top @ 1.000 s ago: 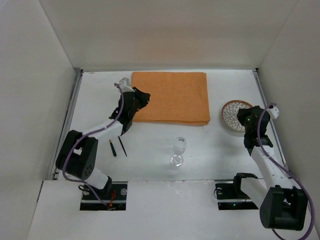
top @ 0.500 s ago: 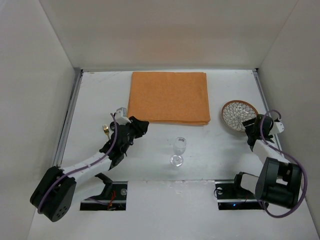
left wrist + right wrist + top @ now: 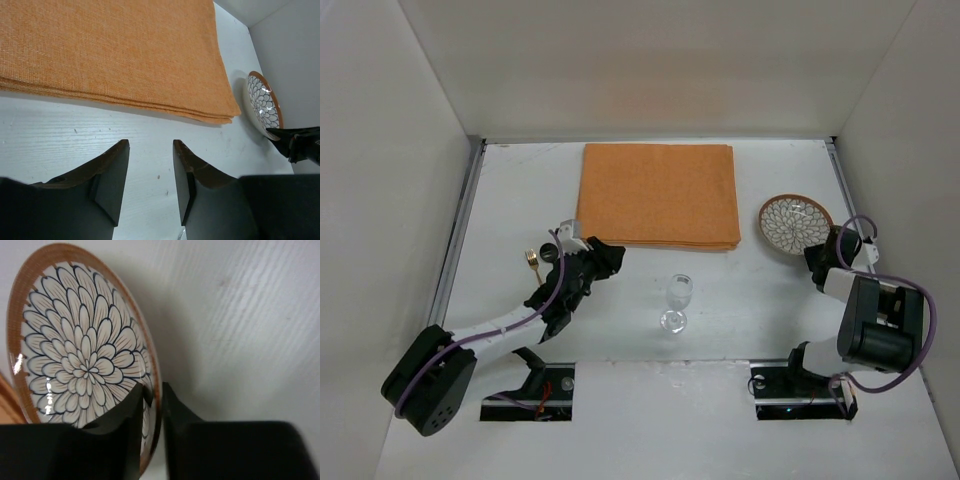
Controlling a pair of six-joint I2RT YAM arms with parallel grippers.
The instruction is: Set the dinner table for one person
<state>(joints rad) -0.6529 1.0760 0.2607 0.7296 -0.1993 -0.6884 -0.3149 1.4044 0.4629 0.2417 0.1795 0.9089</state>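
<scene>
My left gripper (image 3: 150, 146) is a little open with nothing in it. It hangs just above the dinner table (image 3: 60, 127), by the near edge of the orange mat (image 3: 110, 45). My right gripper (image 3: 153, 390) pinches the rim of the flower plate (image 3: 85, 365), right of the mat.

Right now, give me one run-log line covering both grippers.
left gripper: open, empty, near orange mat | right gripper: pinching plate rim | glass: upright, untouched
</scene>
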